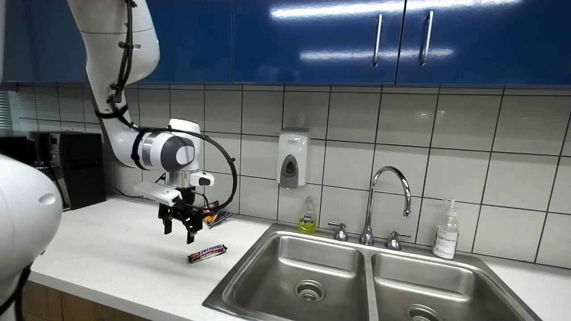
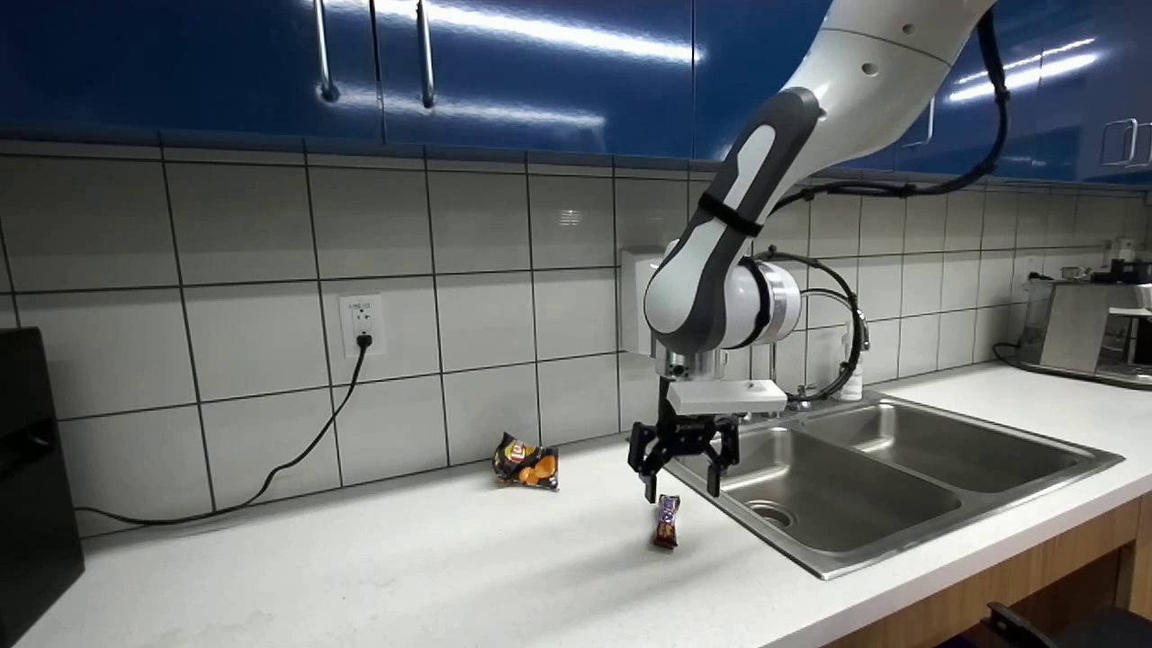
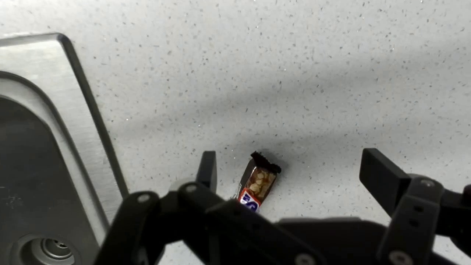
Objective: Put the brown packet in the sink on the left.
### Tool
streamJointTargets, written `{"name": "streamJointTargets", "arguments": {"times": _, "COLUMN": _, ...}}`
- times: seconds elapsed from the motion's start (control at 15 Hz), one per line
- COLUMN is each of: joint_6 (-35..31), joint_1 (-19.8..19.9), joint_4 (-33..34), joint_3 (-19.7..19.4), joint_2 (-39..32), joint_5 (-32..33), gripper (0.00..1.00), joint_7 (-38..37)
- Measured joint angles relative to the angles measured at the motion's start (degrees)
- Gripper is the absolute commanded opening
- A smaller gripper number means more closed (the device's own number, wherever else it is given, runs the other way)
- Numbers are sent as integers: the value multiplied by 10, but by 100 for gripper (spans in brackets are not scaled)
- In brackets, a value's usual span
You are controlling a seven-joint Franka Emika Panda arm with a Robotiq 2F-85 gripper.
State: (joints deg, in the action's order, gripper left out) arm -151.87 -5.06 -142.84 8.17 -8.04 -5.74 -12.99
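Note:
The brown packet is a small candy bar in a dark brown wrapper with a white, red and blue label. It lies on the counter beside the sink in both exterior views (image 1: 207, 253) (image 2: 666, 522). In the wrist view the packet (image 3: 262, 180) sits between the fingers, nearer the left one; its lower end is hidden behind the gripper. My gripper (image 1: 179, 235) (image 2: 682, 490) (image 3: 287, 165) is open and empty, pointing down above the counter near the packet. The left sink basin (image 1: 263, 267) (image 2: 846, 526) is steel with a round drain; its rim (image 3: 86, 125) shows at left in the wrist view.
A dark chip bag (image 1: 216, 217) (image 2: 525, 463) lies by the tiled wall. A yellow soap bottle (image 1: 308, 217), a faucet (image 1: 370, 209) and a pump bottle (image 1: 446, 236) stand behind the sink. The right basin (image 1: 428, 276) adjoins. A black machine (image 1: 80, 169) stands on the counter.

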Motion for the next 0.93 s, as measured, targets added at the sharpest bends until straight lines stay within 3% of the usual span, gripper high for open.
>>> {"name": "streamJointTargets", "arguments": {"times": 0.6, "joint_6": -15, "joint_1": -12, "joint_4": 95, "joint_3": -20, "joint_2": -108, "joint_5": 11, "gripper": 100, "joint_7": 0}}
{"name": "streamJointTargets", "arguments": {"times": 0.93, "joint_6": -16, "joint_1": -16, "joint_4": 116, "joint_3": -28, "joint_2": -129, "joint_5": 13, "gripper": 100, "joint_7": 0}}
